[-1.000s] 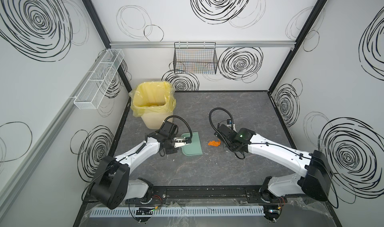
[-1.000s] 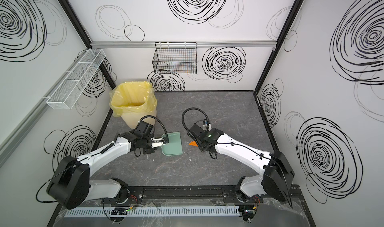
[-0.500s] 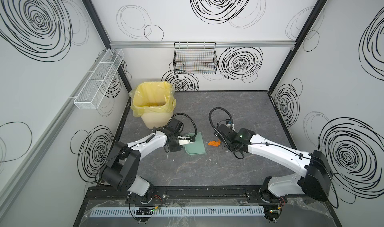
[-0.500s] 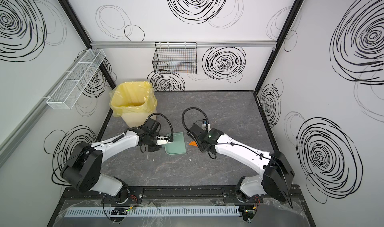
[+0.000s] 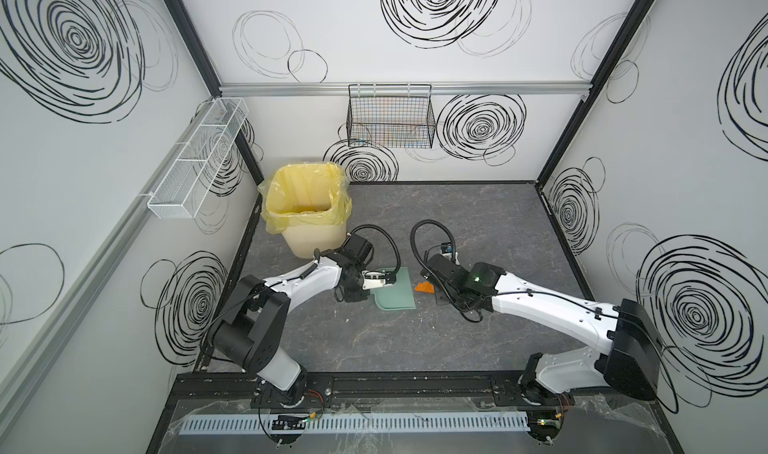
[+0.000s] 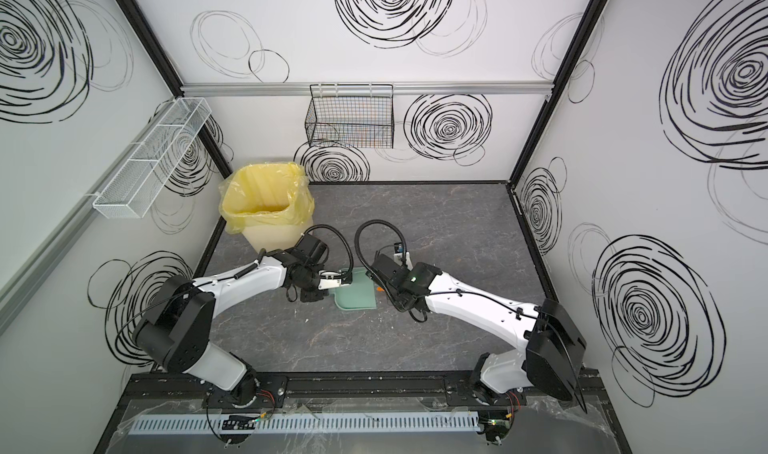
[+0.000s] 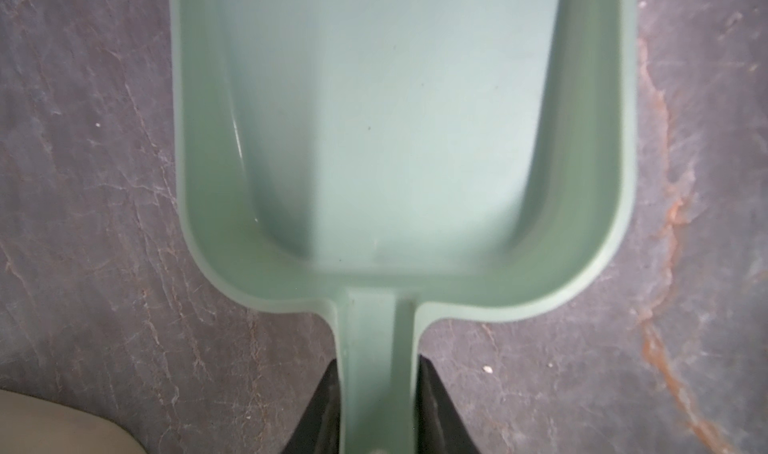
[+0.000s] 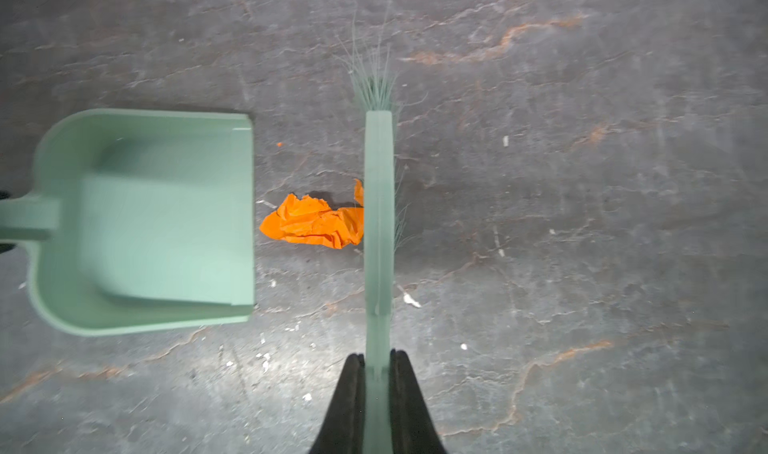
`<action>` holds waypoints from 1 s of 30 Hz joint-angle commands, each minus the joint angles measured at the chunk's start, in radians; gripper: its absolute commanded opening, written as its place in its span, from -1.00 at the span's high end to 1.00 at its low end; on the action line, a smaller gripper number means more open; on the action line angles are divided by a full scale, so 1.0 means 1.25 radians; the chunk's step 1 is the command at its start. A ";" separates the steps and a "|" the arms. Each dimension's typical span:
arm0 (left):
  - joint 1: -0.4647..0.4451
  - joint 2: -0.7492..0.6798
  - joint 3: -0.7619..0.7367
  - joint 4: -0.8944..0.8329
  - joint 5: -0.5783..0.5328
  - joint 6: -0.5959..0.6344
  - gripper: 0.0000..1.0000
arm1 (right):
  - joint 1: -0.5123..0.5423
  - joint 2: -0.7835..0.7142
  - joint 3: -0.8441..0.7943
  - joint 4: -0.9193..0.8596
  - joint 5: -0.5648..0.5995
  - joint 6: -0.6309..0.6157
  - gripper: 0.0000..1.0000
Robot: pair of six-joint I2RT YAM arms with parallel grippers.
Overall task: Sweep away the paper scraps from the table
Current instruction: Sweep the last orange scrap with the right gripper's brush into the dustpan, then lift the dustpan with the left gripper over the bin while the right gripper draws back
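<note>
One orange paper scrap (image 5: pixel 424 287) (image 8: pixel 316 225) lies on the dark grey table (image 5: pixel 457 223), between the open lip of the mint-green dustpan (image 5: pixel 395 292) (image 8: pixel 145 223) and the brush (image 8: pixel 378 223), touching the brush head. The pan (image 7: pixel 395 140) is empty and lies flat. My left gripper (image 7: pixel 376 389) (image 5: pixel 384 279) is shut on the dustpan's handle. The right gripper (image 8: pixel 377 364) is shut on the brush handle, with the bristles down on the table. In a top view only a sliver of the scrap (image 6: pixel 380 290) shows beside the right wrist.
A cream bin with a yellow liner (image 5: pixel 305 206) stands at the back left, just behind the left wrist. A black wire basket (image 5: pixel 390 117) and a white mesh shelf (image 5: pixel 199 161) hang on the walls. Tiny white crumbs (image 8: pixel 409 300) dot the table near the brush.
The left arm has swung its elbow inward and nudged the dustpan slightly right, toward the scrap. The right arm and brush have shifted slightly left; the orange scrap has stayed put.
</note>
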State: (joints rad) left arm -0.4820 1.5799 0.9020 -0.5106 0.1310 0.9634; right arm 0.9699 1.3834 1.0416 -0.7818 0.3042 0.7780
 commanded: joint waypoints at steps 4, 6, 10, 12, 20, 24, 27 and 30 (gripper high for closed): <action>-0.011 0.026 0.007 -0.011 0.010 -0.011 1.00 | 0.057 -0.052 0.021 0.144 -0.128 -0.004 1.00; -0.011 0.027 0.004 -0.009 0.012 -0.012 1.00 | 0.056 -0.099 0.009 0.178 -0.146 -0.003 1.00; -0.010 0.020 -0.008 0.000 0.028 -0.018 1.00 | 0.053 -0.217 -0.036 0.227 -0.118 -0.007 1.00; -0.006 0.016 -0.014 0.002 0.048 -0.022 1.00 | 0.043 -0.264 -0.048 0.218 -0.098 0.006 1.00; 0.021 -0.048 0.035 -0.070 0.180 -0.040 1.00 | 0.016 -0.335 -0.055 0.091 0.001 0.046 1.00; 0.043 -0.088 0.108 -0.150 0.218 -0.030 1.00 | 0.004 -0.361 -0.082 0.093 0.006 0.053 1.00; 0.073 -0.112 0.179 -0.221 0.239 -0.011 1.00 | -0.002 -0.378 -0.099 0.095 0.012 0.060 1.00; 0.134 -0.125 0.282 -0.309 0.286 0.021 1.00 | -0.004 -0.400 -0.118 0.096 0.024 0.069 1.00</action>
State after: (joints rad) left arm -0.3710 1.4574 1.1641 -0.7650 0.3969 0.9436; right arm 0.9707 0.9154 0.9115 -0.6468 0.2836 0.8379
